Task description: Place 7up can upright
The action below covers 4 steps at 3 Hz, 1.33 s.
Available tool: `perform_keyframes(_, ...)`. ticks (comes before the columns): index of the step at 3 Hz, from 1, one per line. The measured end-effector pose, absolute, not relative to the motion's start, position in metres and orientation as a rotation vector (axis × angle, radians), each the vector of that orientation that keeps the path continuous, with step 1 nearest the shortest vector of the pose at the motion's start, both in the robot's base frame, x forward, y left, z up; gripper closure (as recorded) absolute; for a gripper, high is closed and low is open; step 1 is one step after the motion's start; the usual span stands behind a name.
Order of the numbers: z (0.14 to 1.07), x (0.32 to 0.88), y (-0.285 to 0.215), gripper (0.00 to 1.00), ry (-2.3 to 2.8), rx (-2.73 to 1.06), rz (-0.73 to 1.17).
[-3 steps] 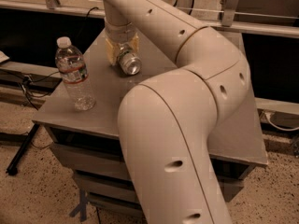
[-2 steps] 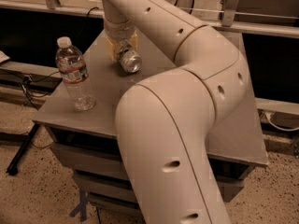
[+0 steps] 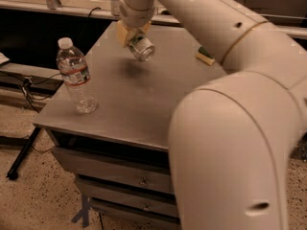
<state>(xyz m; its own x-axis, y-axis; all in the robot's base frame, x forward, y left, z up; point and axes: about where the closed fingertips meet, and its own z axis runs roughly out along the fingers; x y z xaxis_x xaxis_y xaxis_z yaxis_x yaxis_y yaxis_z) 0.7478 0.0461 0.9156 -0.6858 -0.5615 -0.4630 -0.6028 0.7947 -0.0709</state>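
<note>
7up can (image 3: pixel 142 48) tilts in gripper (image 3: pixel 134 35) above open table (image 3: pixel 144 109) middle.

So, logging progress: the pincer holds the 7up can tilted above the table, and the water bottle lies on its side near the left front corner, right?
Not quite. The camera view shows the water bottle standing upright near the left front corner of the table. The rest holds: the pincer grips the 7up can, tilted, above the table.
</note>
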Motion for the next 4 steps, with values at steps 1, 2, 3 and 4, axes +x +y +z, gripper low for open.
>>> perform_keyframes(1, 0.949, 0.738, 0.035, 1.0, 2.302, -0.945, 0.307)
perform_keyframes(2, 0.975, 0.722, 0.022, 1.0, 2.089, -0.975, 0.523)
perform_keyframes(3, 0.984, 0.701, -0.008, 1.0, 1.931, -0.989, 0.682)
perform_keyframes(4, 0.975, 0.679, -0.051, 1.0, 1.818, -1.022, 0.748)
